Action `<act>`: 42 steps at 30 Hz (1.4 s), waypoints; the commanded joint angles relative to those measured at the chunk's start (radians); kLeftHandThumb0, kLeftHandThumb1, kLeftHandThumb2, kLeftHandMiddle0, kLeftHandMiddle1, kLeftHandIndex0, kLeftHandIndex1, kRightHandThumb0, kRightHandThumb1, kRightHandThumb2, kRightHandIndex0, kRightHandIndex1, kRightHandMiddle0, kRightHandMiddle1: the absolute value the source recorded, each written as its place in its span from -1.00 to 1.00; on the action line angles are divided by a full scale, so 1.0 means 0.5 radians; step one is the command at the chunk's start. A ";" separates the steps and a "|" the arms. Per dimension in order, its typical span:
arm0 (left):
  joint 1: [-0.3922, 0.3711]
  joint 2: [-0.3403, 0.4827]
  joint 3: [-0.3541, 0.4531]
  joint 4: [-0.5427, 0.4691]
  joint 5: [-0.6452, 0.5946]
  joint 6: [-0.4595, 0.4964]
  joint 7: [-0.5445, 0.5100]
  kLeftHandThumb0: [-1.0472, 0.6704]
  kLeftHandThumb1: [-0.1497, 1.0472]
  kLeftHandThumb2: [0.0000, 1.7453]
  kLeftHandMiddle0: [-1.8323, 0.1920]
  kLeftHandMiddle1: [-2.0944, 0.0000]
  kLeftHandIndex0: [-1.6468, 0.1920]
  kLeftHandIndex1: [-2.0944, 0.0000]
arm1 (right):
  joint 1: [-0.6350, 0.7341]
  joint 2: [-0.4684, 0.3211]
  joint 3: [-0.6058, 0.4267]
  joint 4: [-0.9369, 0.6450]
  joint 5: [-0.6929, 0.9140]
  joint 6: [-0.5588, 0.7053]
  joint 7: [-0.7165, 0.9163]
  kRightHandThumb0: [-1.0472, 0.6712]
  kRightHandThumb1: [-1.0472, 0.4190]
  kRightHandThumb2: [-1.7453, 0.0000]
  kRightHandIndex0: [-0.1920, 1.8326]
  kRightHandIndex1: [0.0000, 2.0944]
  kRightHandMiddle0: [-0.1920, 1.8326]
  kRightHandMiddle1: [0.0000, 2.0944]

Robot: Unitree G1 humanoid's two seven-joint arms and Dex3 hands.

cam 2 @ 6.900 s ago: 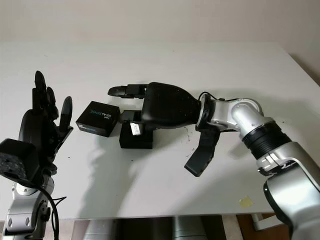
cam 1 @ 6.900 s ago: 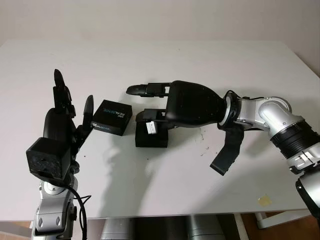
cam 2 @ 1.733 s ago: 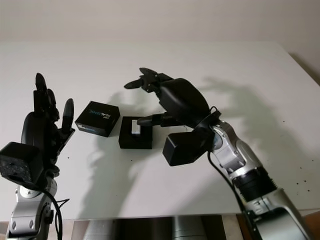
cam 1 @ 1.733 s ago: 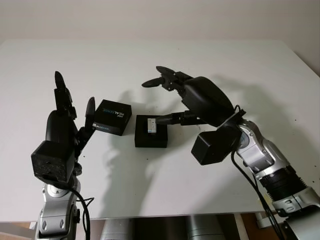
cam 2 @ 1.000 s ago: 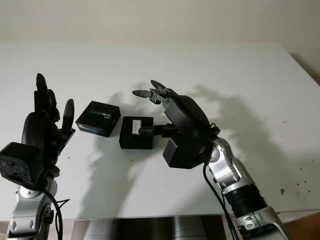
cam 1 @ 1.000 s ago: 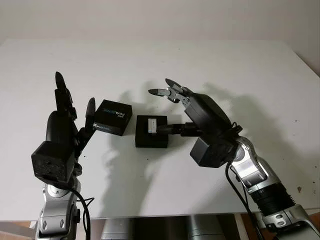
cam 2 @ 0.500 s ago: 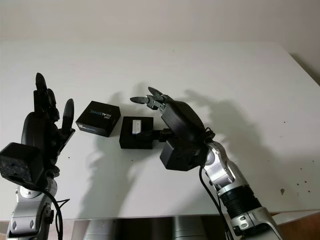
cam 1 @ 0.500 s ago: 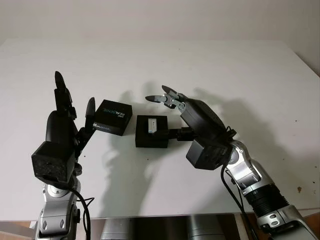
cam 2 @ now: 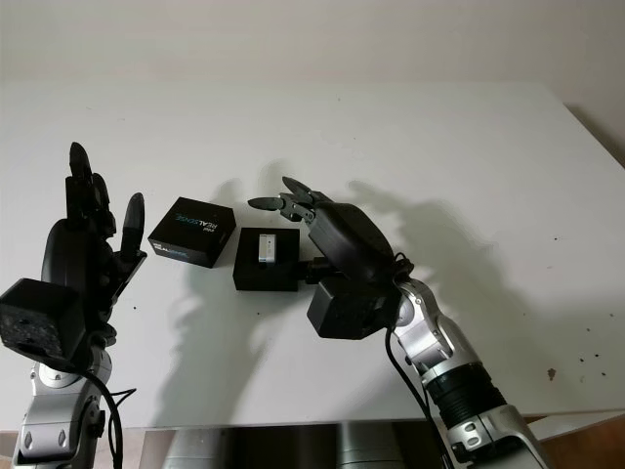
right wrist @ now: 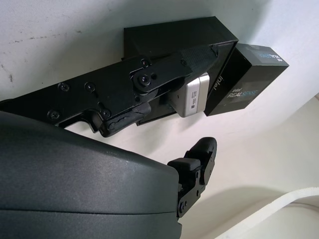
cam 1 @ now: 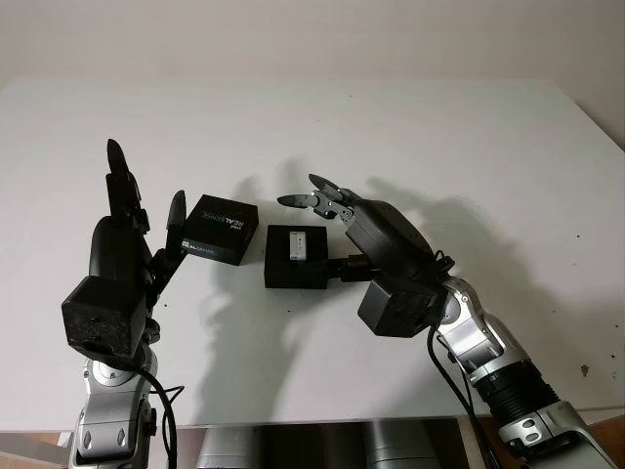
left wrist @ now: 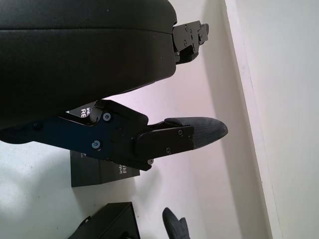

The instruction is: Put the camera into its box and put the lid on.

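While the camera (cam 1: 298, 244) sits inside its box (cam 1: 296, 258) on the bench (cam 1: 410, 137), I see my right hand (cam 1: 366, 230) open just beside the box. The lid (cam 1: 217, 229) lies on the box's other side, near my open left hand (cam 1: 127, 239).

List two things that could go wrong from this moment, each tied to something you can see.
The open right hand hovers just beside the box, so it could nudge the box or the camera seated inside. The lid lies close to the raised open left hand; a clumsy reach might push it away.
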 commanded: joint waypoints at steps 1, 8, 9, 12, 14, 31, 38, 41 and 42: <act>-0.009 0.007 0.000 -0.010 0.003 -0.019 -0.001 -0.42 1.00 -0.41 0.99 0.95 1.00 1.00 | -0.006 0.014 0.009 0.030 -0.011 -0.032 -0.032 -0.58 -0.84 0.94 -0.64 -0.94 -0.53 -0.49; -0.003 0.004 0.000 -0.017 -0.005 -0.016 -0.005 -0.42 1.00 -0.40 0.99 0.95 1.00 1.00 | -0.027 0.047 0.017 0.123 -0.072 -0.034 -0.134 -0.54 -0.85 0.94 -0.60 -0.94 -0.62 -0.21; -0.002 0.002 0.000 -0.017 -0.007 -0.019 -0.005 -0.42 1.00 -0.41 0.99 0.95 1.00 1.00 | -0.032 0.054 0.018 0.141 -0.081 -0.030 -0.152 -0.54 -0.86 0.94 -0.59 -0.94 -0.63 -0.15; 0.001 0.001 -0.002 -0.022 0.002 -0.012 0.000 -0.42 1.00 -0.41 0.99 0.95 1.00 1.00 | -0.048 0.065 0.021 0.191 -0.099 -0.040 -0.202 -0.53 -0.87 0.94 -0.57 -0.93 -0.64 -0.06; 0.003 0.003 -0.003 -0.020 0.012 -0.012 0.004 -0.42 1.00 -0.41 0.99 0.95 1.00 1.00 | -0.057 0.068 0.020 0.220 -0.094 -0.051 -0.209 -0.52 -0.88 0.93 -0.57 -0.93 -0.64 -0.03; 0.026 -0.010 -0.007 -0.035 0.017 -0.023 0.017 -0.43 1.00 -0.41 0.99 0.95 1.00 0.99 | -0.127 0.093 0.068 0.386 -0.195 -0.070 -0.415 -0.37 -0.88 0.94 -0.46 -0.90 -0.56 0.12; 0.023 -0.011 -0.008 -0.034 -0.012 -0.018 0.004 -0.44 1.00 -0.41 1.00 0.95 1.00 1.00 | -0.150 0.114 0.072 0.467 -0.175 -0.124 -0.477 -0.26 -0.91 0.93 -0.41 -0.89 -0.50 0.15; 0.023 -0.008 -0.008 -0.027 -0.016 -0.024 0.003 -0.44 1.00 -0.41 1.00 0.96 1.00 1.00 | -0.160 0.115 0.074 0.496 -0.177 -0.152 -0.492 -0.25 -0.93 0.93 -0.40 -0.89 -0.49 0.16; 0.023 -0.009 -0.008 -0.027 -0.011 -0.021 0.008 -0.44 1.00 -0.41 0.99 0.96 1.00 1.00 | -0.167 0.113 0.077 0.510 -0.186 -0.171 -0.510 -0.25 -0.93 0.93 -0.39 -0.89 -0.48 0.16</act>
